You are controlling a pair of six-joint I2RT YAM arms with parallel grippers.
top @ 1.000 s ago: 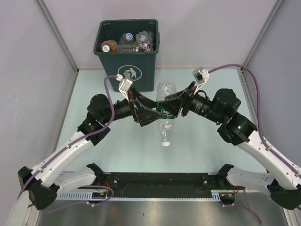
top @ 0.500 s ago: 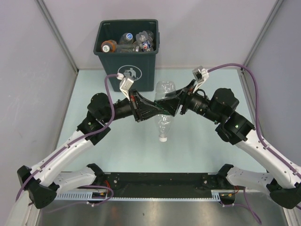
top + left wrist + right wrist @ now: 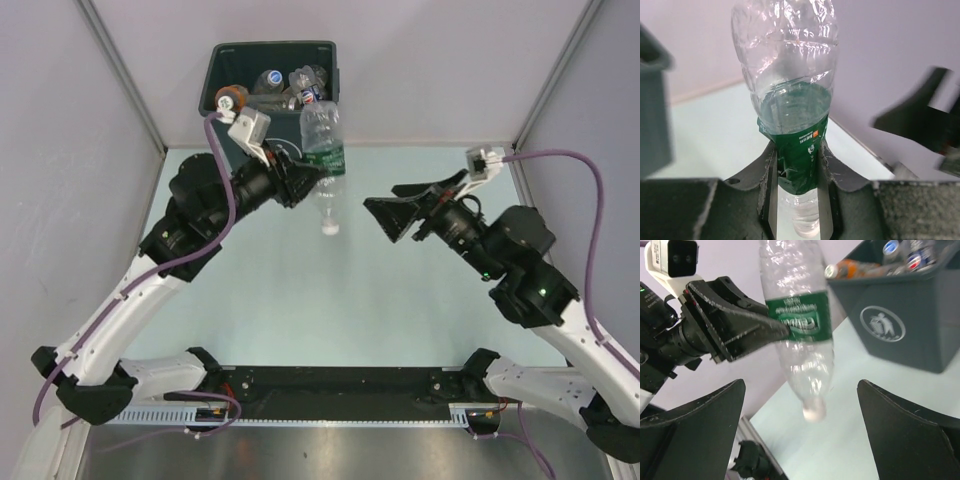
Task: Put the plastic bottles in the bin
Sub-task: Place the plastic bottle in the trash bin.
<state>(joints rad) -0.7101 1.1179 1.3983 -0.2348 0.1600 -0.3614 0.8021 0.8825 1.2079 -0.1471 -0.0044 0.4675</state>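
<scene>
The bottle had changed hands. A second earlier both grippers met over the middle of the table, the right one gripping the bottle while the left stood open beside it. Now the left gripper (image 3: 303, 178) was clamped on the bottle (image 3: 322, 135) and had carried it up and back toward the bin (image 3: 270, 45). The right gripper (image 3: 384, 208) had let go. Its jaws stood wide apart and empty, drawn back to the right and well clear of the bottle.

To my eye the handover was finished, and only the drop remained for this bottle.

The bottle hung in the air just beside the bin's front right corner, base up and neck down. From above its base overlapped the rim, but I could not tell whether it was over the opening yet.

It was a clear bottle with thin, crumpled, dented walls, and it looked empty. A green label (image 3: 800, 150) wrapped its middle, and the left fingers (image 3: 769, 190) squeezed it there, creasing the label. Its white cap (image 3: 329, 228) pointed down at the pale table (image 3: 400, 320). Inside the bin lay several other bottles (image 3: 275, 88), one of them orange.
</scene>
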